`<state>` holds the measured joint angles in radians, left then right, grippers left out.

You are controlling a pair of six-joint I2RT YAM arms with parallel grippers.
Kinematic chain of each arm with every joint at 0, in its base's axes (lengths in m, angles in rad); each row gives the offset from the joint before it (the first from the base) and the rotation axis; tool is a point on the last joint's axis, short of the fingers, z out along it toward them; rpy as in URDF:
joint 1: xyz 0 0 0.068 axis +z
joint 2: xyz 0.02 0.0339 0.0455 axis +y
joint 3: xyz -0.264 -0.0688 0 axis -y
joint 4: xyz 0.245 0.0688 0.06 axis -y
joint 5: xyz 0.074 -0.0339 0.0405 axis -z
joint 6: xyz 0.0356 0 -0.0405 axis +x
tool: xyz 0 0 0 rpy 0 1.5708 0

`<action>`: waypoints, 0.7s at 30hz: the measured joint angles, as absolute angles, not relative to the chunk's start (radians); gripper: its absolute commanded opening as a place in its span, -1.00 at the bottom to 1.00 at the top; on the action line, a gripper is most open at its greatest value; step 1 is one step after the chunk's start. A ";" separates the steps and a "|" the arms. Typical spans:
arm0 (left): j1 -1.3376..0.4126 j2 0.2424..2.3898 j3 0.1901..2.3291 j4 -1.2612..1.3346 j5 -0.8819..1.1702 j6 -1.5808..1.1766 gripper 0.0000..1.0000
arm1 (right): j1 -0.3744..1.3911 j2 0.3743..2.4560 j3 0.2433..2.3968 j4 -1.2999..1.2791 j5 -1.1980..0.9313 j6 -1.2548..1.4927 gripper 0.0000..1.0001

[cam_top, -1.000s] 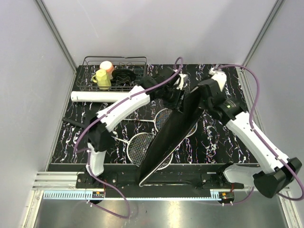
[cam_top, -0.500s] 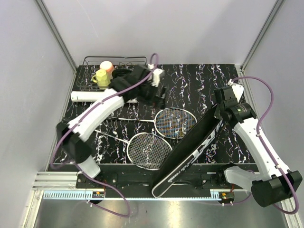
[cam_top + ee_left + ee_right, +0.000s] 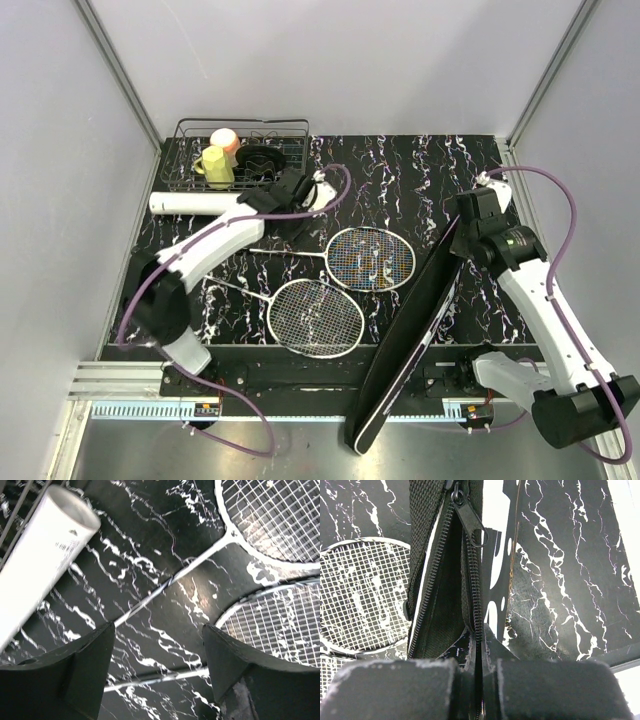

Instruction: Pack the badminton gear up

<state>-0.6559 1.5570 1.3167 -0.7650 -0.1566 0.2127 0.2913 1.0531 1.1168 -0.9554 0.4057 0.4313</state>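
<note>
Two rackets lie side by side on the black marbled table: one head (image 3: 371,257) toward the middle, the other (image 3: 314,317) nearer the front, both shafts running left. The long white tube (image 3: 192,202) lies at the back left, in front of the wire basket. My left gripper (image 3: 300,212) hovers open above the racket shafts (image 3: 170,582), holding nothing, with the tube (image 3: 40,555) to its left. My right gripper (image 3: 462,235) is shut on the zipper edge of the black bag (image 3: 410,335), which slants down past the table's front edge. The bag's zipper (image 3: 470,535) gapes open. No shuttlecocks show.
A black wire basket (image 3: 245,150) with a yellow cup (image 3: 215,167) and an orange cup (image 3: 225,140) stands at the back left corner. Grey walls close in both sides. A metal rail (image 3: 320,405) runs along the near edge.
The left gripper let go of the bag, opened and swung left and down over the racket shafts. The right arm carried the bag rightward, uncovering both rackets; the bag now overhangs the front.
</note>
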 measured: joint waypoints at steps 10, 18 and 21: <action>-0.580 1.901 1.459 -0.722 -0.012 0.405 0.40 | 0.291 0.986 1.117 -0.955 0.360 0.430 -1.00; -0.567 2.025 1.526 -0.759 0.077 0.498 0.36 | 0.291 0.985 1.117 -0.956 0.345 0.430 -1.00; -0.564 2.051 1.524 -0.776 0.097 0.509 0.35 | 0.291 0.991 1.117 -0.955 0.347 0.431 -1.00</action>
